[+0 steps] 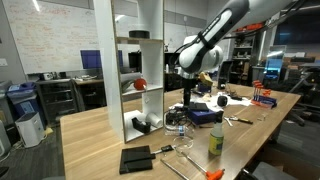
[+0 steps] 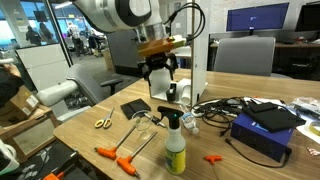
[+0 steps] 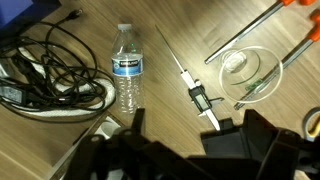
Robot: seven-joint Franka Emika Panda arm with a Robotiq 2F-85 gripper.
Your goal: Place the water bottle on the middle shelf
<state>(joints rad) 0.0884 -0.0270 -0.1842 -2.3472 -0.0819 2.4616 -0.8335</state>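
Approach work, by my reading: the grasp has not been made. The water bottle [image 3: 127, 80] lies on its side on the desk [image 3: 170, 40], cap pointing to the top of the wrist view. A tangle of cables [image 3: 50, 70] sits just beside it on one flank and a caliper [image 3: 195, 92] lies near the other.

My end effector [image 2: 160, 88] hangs above the desk with its jaws spread wide and nothing between them. In the wrist view the bottle sits off to one side of them, not centred.

Next I would slide across until the bottle's body lies between the jaws, keep the wrist turned as it is so they close across its width, then come down and grip. I judge the cables to be the main snag risk there.

After that comes the lift and the carry to the middle shelf [image 1: 155, 91] of the white shelving unit [image 1: 103, 70] in an exterior view.
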